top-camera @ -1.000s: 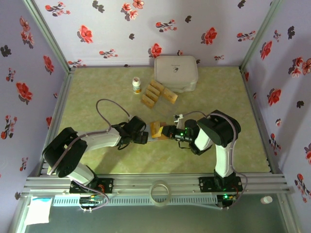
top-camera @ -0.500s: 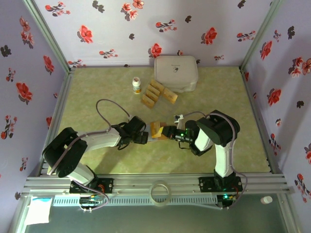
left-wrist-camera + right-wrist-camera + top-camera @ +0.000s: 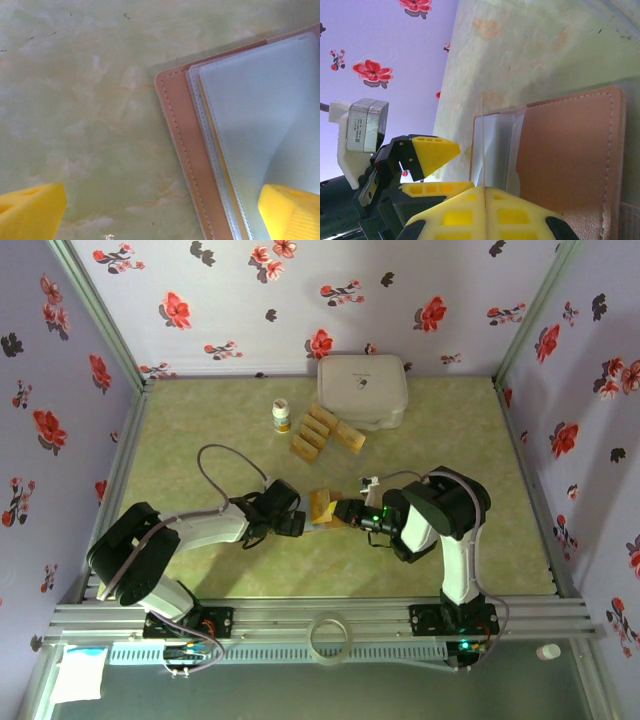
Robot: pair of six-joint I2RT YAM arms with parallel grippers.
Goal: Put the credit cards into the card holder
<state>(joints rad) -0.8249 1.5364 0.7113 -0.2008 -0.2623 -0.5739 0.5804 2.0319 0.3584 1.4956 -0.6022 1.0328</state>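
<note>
The card holder [image 3: 322, 506] lies open mid-table, pinkish-tan with greyish pockets [image 3: 260, 110]. My left gripper [image 3: 297, 523] is open, its jaws straddling the holder's left edge [image 3: 182, 145]. Its right fingertip [image 3: 292, 212] rests over the pocket and its left fingertip [image 3: 30, 210] is over bare table. My right gripper [image 3: 484, 189] is shut on one thin credit card [image 3: 482, 145], seen edge-on and standing over the holder's pockets [image 3: 497, 145]. The holder's tan flap [image 3: 565, 160] lies to the right. Several more credit cards [image 3: 325, 432] lie in a row at the back.
A large white rounded box [image 3: 362, 390] stands at the back, with a small bottle [image 3: 282, 416] to its left. A tape ring [image 3: 330, 638] sits on the front rail. Flowered walls close in the table on three sides.
My right gripper has stayed still with the card. The left arm has stayed still.
</note>
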